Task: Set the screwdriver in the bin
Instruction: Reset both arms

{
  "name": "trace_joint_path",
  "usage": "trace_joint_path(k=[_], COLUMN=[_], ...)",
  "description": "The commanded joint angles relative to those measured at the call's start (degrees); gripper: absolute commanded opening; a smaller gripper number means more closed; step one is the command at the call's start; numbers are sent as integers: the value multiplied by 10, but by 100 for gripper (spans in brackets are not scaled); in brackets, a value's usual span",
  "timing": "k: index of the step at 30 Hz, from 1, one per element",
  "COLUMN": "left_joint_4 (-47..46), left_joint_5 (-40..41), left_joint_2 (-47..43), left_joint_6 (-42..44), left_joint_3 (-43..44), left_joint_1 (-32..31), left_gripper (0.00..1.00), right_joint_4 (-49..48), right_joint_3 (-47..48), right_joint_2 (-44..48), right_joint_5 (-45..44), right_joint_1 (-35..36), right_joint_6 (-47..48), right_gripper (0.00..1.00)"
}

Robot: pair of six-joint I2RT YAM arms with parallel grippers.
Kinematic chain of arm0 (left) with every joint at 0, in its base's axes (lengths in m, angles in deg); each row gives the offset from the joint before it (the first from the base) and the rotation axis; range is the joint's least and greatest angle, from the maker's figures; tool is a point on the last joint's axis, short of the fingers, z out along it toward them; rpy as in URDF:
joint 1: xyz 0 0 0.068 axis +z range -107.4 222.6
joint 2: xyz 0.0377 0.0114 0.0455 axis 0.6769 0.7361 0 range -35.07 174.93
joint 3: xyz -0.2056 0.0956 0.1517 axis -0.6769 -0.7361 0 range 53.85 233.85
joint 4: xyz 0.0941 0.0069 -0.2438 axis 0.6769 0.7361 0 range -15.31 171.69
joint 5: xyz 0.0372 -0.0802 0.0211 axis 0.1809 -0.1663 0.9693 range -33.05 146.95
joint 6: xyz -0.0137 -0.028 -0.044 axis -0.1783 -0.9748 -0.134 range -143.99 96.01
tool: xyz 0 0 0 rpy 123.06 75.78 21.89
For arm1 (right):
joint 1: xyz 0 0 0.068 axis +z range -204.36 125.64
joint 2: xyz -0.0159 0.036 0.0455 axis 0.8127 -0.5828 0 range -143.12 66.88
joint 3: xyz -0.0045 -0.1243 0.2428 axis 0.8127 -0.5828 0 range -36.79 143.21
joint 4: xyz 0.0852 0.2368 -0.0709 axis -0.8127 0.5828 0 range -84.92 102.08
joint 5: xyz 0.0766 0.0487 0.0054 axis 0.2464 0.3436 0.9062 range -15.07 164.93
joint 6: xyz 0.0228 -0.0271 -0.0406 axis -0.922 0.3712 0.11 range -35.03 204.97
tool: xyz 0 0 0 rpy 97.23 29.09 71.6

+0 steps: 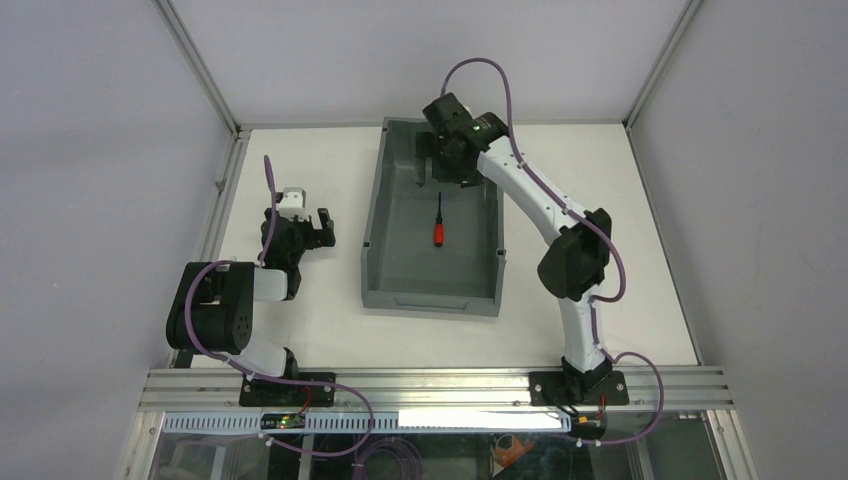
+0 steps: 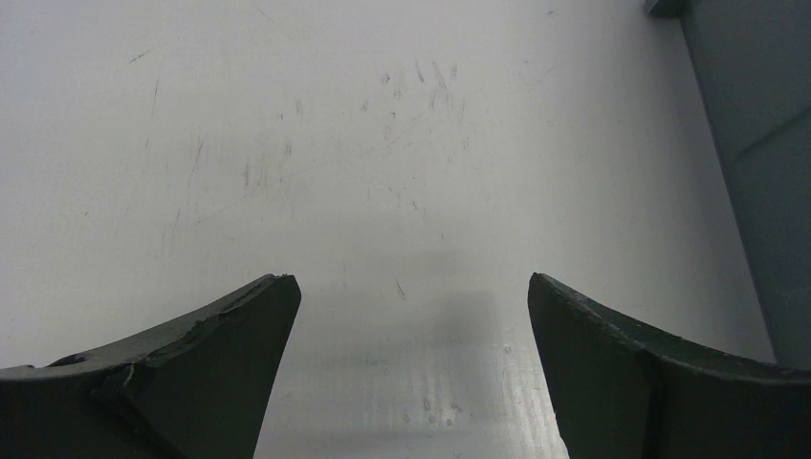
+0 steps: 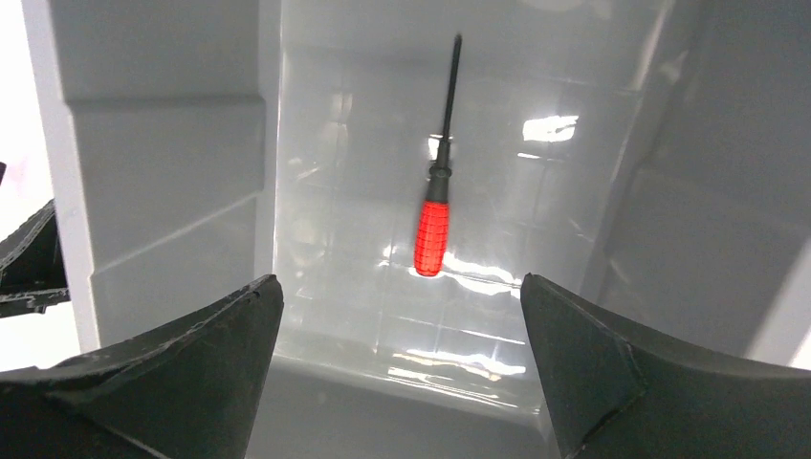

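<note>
Left wrist sees bin (image 2: 765, 191) wall; right wrist, screwdriver (image 3: 432, 234) seemingly flat inside; both arms' fingers (image 3: 172, 373) spread.

No lettering, label, brand mark, number or sign can be read in any view; none is made out on the bin (image 1: 420, 265), the screwdriver (image 1: 438, 233) or the table (image 1: 320, 325).

Screwdriver (image 3: 432, 229) has a bright red handle with a fine grid texture and a black shaft — really pops against the dark grey bin (image 1: 375, 230). Counter (image 2: 287, 143) is white with faint grey scuffs. Arms (image 1: 520, 185) are white and black with purple cables (image 1: 475, 61) — jaws dark charcoal.
</note>
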Motion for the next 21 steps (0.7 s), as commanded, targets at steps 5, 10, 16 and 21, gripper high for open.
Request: trace_joint_path(k=[5,10,16,21], left_joint_4=[-19,-19,-19,-19], left_joint_5=[-12,-13,-12,-12], left_joint_2=[-18,-17,-17,-17], left_joint_6=[-6,-5,-5,-5], left_joint_3=[-2,-2,-2,-2], left_joint_1=[-6,-6,-6,-6], left_gripper=[99,99,99,99], right_joint_4=[-15,-102,-159,-190], right_joint_3=[-30,-164,-284,-368], right_joint_2=[147,254,357,413], right_joint_5=[-73,-98,-87,-100], right_joint_1=[-43,-98,-190,-254], right_joint_6=[63,88,88,94], right_gripper=[99,99,99,99])
